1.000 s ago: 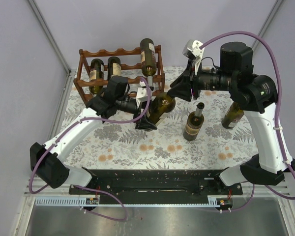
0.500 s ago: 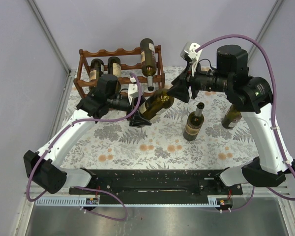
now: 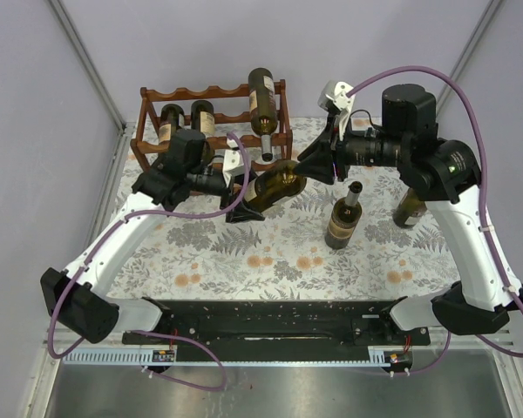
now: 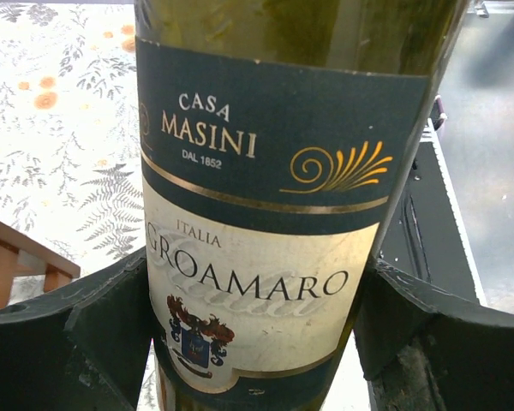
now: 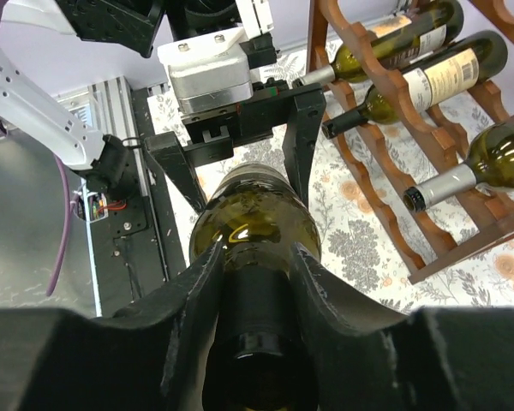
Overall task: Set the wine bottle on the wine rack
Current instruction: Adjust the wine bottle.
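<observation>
Left gripper [image 3: 246, 196]: black jaws clamped on the glossy, labelled body.
Wine bottle [image 3: 277, 183]: dark green glass, held tilted above the floral cloth [image 3: 244, 248].
Right gripper [image 3: 318, 162]: closed round the neck.
Wine rack [image 3: 211, 91]: scalloped reddish wood, seen at eleven o'clock of the bottle.

**Left wrist view:** wine bottle [image 4: 265, 171] cut off above & below the fingers [image 4: 77, 342] of the left gripper [image 4: 257, 295]. Neck & base out of frame; label wraps out of sight at both sides. Of wine rack [image 4: 17, 257] only a corner shows, outboard of one finger.

**Right wrist view:** bottle mouth btw. right gripper [image 5: 255, 282] fingers [image 5: 188, 317] too dark to make out; finger roots blurred.

**Top view:** neck hidden inside those fingers. Racked bottles [image 3: 170, 126]: labels too small to read. Standing bottle [image 3: 410, 207], well right of the fingers, half hidden by right arm [image 3: 458, 200].
</observation>
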`<state>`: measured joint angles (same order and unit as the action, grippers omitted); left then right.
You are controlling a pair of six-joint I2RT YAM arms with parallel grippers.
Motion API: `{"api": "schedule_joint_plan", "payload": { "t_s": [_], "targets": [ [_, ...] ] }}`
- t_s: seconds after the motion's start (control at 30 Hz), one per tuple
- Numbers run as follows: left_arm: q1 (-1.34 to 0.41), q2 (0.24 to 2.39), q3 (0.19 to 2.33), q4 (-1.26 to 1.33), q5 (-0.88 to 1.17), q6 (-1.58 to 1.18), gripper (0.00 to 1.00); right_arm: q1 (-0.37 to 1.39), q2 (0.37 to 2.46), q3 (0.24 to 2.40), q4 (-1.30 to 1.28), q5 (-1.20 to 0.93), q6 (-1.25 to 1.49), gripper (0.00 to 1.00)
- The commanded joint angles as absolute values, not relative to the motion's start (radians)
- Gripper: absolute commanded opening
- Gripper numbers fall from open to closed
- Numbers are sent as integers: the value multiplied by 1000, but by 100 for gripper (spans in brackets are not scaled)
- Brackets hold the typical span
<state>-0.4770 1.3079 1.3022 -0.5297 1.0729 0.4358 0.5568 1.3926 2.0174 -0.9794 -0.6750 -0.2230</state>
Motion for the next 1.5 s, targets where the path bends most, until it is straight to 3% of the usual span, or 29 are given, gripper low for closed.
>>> {"api": "schedule_joint_plan", "payload": {
  "t_s": [0.0,0.07,0.17,0.2,0.27,0.37,0.5,0.77,0.93,1.07,1.47],
  "targets": [
    [-445,1243,1402,-525,1098,432,0,560,1365,2000,-996,-620,-301,19],
    [-431,1241,1405,-534,1092,442,0,558,1365,1988,-999,-615,-307,14],
    [-423,1236,1407,-534,1095,443,0,560,1367,1974,-997,-604,-311,18],
    [-420,1235,1407,-534,1097,443,0,560,1367,1973,-996,-606,-313,23],
    [-422,1232,1407,-540,1104,442,0,560,1370,1971,-994,-598,-311,43],
    [-422,1230,1414,-557,1106,456,0,560,1368,1977,-992,-577,-316,59],
    [-422,1227,1420,-584,1103,479,0,558,1376,1994,-991,-535,-318,68],
    [-420,1223,1427,-623,1094,517,0,558,1393,2000,-1023,-545,-348,70],
    [-420,1226,1453,-675,1071,560,0,560,1417,2049,-1087,-535,-406,77],
    [-419,1224,1465,-718,1052,597,0,560,1454,2149,-1172,-537,-446,87],
    [-419,1215,1477,-785,1000,664,0,560,1500,2259,-1313,-546,-525,98]
  ]
}}
